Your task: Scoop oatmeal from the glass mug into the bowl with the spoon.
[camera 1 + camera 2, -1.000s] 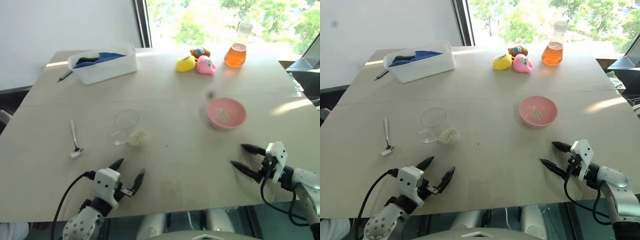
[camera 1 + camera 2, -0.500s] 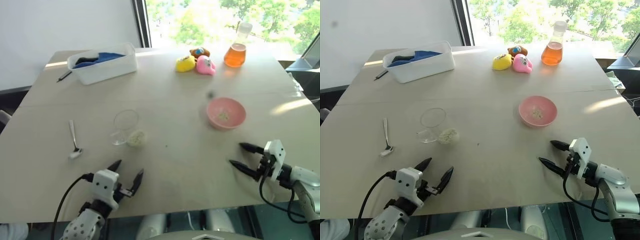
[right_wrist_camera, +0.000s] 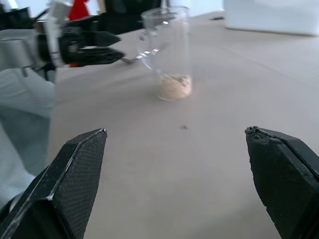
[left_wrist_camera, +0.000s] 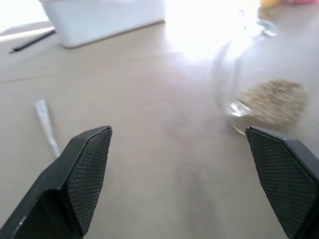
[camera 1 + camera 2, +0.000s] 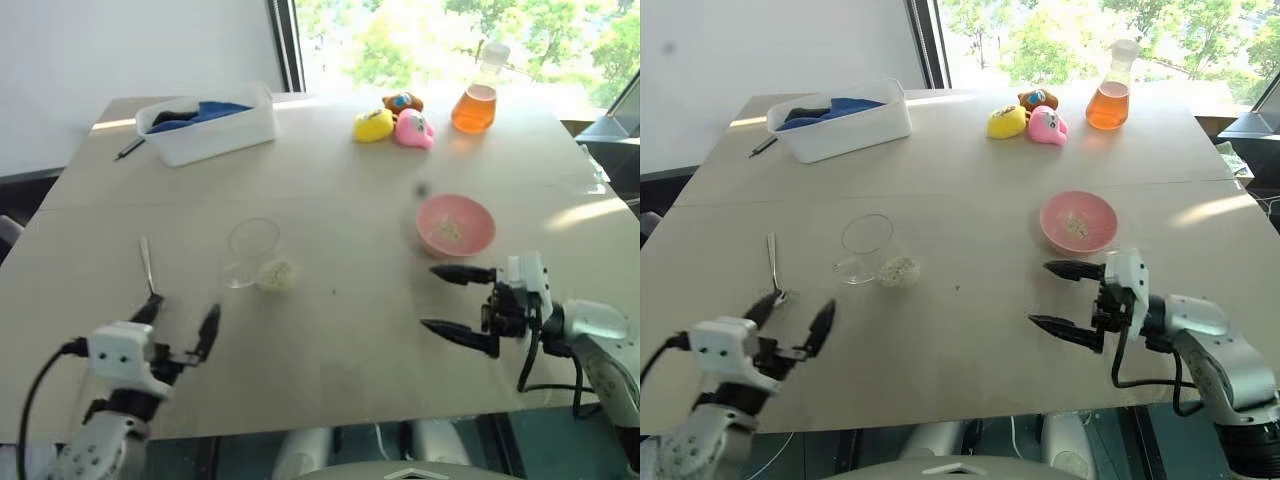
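Centrally, the table point(image 5: 970, 190) is being occupied by the task items. R gripper point(image 5: 1068, 300) is being held wide open above the near edge, just in front of the pink bowl point(image 5: 1077, 221), nothing gripped. L gripper point(image 5: 792, 315) is likewise being held open, empty, w/ the spoon point(image 5: 772, 266) lying just beyond it. Glass mug point(image 5: 866, 247) is being shown mid-table, oatmeal point(image 5: 897, 270) at its base.

daylight enters from the window point(image 5: 450, 40) behind the tabletop point(image 5: 330, 180), overexposing the foliage outside. a bright glare patch falls on the tabletop's far right edge. the left wrist view is washed out toward the glass mug point(image 4: 244, 74), which appears soft and motion-blurred. shadows are faint.
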You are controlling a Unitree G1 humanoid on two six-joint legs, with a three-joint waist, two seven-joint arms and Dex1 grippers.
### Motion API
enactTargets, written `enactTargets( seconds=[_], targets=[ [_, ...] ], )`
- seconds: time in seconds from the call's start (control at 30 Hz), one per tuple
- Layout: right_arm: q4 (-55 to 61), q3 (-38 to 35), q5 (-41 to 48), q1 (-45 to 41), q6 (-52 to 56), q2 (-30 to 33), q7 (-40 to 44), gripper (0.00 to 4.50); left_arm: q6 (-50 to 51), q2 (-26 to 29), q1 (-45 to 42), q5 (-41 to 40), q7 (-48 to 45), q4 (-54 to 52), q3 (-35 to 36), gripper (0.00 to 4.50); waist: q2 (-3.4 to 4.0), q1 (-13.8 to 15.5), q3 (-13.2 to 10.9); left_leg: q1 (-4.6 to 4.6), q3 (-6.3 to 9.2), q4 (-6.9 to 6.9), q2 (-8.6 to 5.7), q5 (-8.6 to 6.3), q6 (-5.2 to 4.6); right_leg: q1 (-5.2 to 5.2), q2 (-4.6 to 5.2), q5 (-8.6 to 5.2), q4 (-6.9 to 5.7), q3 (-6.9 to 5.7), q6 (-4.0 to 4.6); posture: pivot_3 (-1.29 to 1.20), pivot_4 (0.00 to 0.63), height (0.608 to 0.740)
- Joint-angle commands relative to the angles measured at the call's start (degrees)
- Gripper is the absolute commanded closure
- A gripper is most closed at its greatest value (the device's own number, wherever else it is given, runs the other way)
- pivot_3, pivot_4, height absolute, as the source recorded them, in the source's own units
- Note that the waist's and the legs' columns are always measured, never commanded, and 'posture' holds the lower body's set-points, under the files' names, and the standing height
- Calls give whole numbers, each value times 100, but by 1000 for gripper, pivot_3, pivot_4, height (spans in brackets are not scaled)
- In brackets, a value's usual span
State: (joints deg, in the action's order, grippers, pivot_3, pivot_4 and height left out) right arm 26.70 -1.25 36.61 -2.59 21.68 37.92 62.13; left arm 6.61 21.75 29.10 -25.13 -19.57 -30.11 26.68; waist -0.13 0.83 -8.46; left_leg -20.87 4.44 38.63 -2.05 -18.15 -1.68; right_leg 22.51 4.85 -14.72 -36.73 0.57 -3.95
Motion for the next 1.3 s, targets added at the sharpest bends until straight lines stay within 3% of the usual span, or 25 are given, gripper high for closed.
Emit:
enactTargets(
  seconds=[0.03,0.3,0.67,1.03,1.2,1.3],
  targets=[
    [306,63,100,-214,116,49,-60,0,579,469,-412,-336,108,157,572,28,-7,-1,-4,0,0,0,-1,3,5,0,-1,0,0,0,0,0,150,740],
    [118,149,-59,-318,60,-17,-116,0,2654,1469,-1525,-453,471,1085,757,28,-15,-23,-9,2,-1,0,-4,11,19,5,-10,0,-4,4,-1,0,150,740],
    [150,281,-292,-350,-120,-141,-246,0,4300,1385,-2923,-523,1015,1850,543,28,-24,-16,-13,1,2,-1,-3,17,30,16,-7,1,-16,9,-1,0,150,740],
    [420,298,-169,-436,-178,-276,-377,0,5157,1340,-2888,-390,1117,1999,551,28,-13,-66,-7,8,-2,-16,-2,21,38,24,13,1,-18,23,0,0,150,740],
    [449,322,-176,-460,-194,-322,-355,0,5309,1310,-2681,-326,1121,1894,608,1491,-7,-136,-4,11,-5,-19,-2,21,37,24,15,1,-19,29,0,0,150,740],
    [405,347,-207,-448,-227,-333,-323,0,5317,1290,-2531,-304,1079,1834,664,2768,1,-152,1,14,-6,-20,-2,21,37,24,16,1,-19,32,0,0,150,740]
  ],
)
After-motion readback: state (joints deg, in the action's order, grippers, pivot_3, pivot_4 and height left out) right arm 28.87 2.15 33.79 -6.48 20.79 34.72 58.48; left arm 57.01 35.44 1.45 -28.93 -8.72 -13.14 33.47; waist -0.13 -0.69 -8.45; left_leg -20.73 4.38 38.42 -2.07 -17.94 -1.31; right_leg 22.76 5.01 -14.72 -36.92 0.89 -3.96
